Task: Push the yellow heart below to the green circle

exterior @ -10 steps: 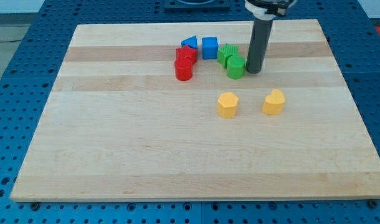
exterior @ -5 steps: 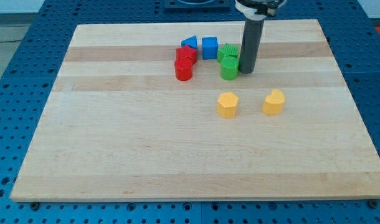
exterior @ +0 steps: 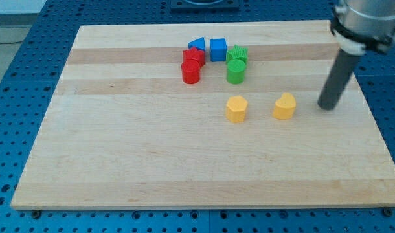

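Note:
The yellow heart (exterior: 284, 106) lies right of the board's centre. The green circle (exterior: 235, 72) sits up and to the left of it, just below a green star (exterior: 237, 54). My tip (exterior: 327, 107) rests on the board to the right of the yellow heart, at about the same height in the view, with a clear gap between them. The dark rod rises from the tip toward the view's top right.
A yellow hexagon (exterior: 236, 109) lies left of the heart, straight below the green circle. Two red blocks (exterior: 191, 66) and two blue blocks (exterior: 217, 49) cluster left of the green blocks. The board's right edge (exterior: 372, 110) is close to my tip.
My tip has left the green circle's right side and moved right and down to beside the yellow heart. The green circle was nudged slightly left before that.

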Robot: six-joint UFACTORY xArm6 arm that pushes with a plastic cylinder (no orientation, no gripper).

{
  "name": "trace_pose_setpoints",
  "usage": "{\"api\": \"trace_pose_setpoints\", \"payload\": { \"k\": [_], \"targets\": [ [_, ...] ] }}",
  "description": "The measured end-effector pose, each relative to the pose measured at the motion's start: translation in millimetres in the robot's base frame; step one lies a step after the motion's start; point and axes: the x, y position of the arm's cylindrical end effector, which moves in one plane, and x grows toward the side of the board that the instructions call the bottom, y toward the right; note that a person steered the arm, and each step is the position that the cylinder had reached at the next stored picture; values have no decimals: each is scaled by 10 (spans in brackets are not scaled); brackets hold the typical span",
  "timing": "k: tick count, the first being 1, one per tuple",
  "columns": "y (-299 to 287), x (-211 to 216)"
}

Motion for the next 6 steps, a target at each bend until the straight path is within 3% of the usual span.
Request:
{"api": "trace_pose_setpoints", "payload": {
  "k": [3, 5, 6],
  "targets": [
    [-675, -50],
    [-762, 163],
    [-963, -33]
  ]
}}
